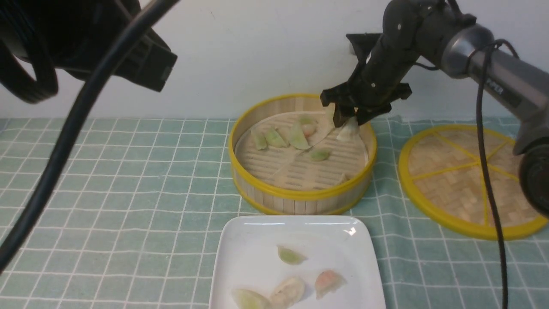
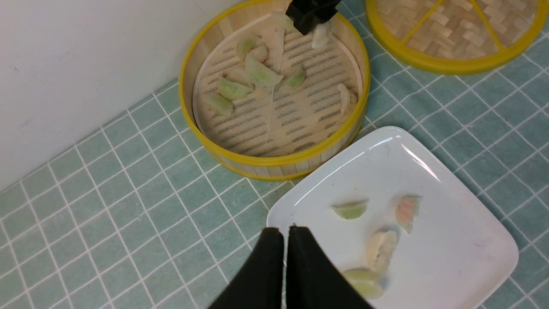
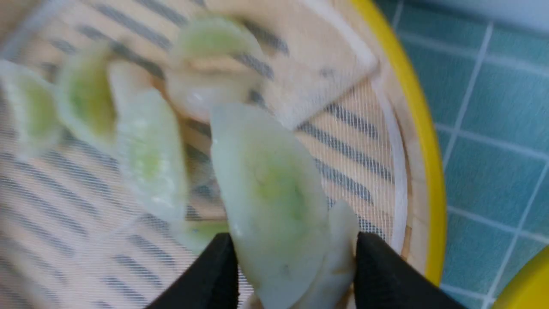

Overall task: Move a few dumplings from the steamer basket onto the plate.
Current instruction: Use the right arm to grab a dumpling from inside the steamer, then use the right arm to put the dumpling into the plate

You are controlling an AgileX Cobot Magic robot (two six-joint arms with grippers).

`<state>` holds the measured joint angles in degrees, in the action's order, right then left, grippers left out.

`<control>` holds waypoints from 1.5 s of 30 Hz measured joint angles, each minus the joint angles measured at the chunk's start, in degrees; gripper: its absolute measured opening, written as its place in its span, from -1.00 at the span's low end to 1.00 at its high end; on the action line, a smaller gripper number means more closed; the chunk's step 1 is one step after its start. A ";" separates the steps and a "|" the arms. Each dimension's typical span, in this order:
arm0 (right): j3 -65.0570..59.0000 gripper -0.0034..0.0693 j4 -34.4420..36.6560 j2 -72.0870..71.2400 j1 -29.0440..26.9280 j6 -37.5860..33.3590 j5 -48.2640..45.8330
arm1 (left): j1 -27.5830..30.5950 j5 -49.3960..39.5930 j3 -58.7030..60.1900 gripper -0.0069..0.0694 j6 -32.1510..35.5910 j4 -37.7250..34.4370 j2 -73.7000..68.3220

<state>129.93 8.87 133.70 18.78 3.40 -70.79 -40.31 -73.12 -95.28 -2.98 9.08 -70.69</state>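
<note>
Held a pale dumpling (image 3: pixel 274 193) in the right hand (image 1: pixel 349 121), jaws closed part-way and touching it on both sides. Found this dumpling at about 1 o'clock inside the steamer basket (image 1: pixel 300 199), close to the far wall; could not tell if lifted off the slatted floor. Counted several other dumplings (image 1: pixel 298 136) in the basket, mostly from 10 to 12 o'clock, one near the centre. Found the plate (image 1: pixel 257 240) at 6 o'clock from the basket on the counter (image 1: pixel 128 171), just beside it, carrying four dumplings (image 1: pixel 291 255). Saw the left hand (image 2: pixel 285 234) closed tight, holding nothing, high above the counter. Noted a flat woven lid (image 1: pixel 467 171) at 3 o'clock from the basket, apart from it.
</note>
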 joint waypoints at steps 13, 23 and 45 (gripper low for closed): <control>0.46 -0.02 8.62 2.22 0.00 -4.92 -0.73 | 0.00 0.00 0.00 -0.83 0.00 1.26 0.00; 0.46 -0.02 8.29 4.86 0.88 -4.92 -0.73 | 0.00 0.00 0.00 -0.83 0.00 1.59 0.00; -37.44 -0.10 4.58 -28.80 18.01 -5.37 -0.66 | 0.00 -0.02 0.00 -0.83 0.06 2.54 0.00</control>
<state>92.50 13.45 104.90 36.79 -1.97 -71.45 -40.31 -73.14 -95.28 -2.91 11.62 -70.69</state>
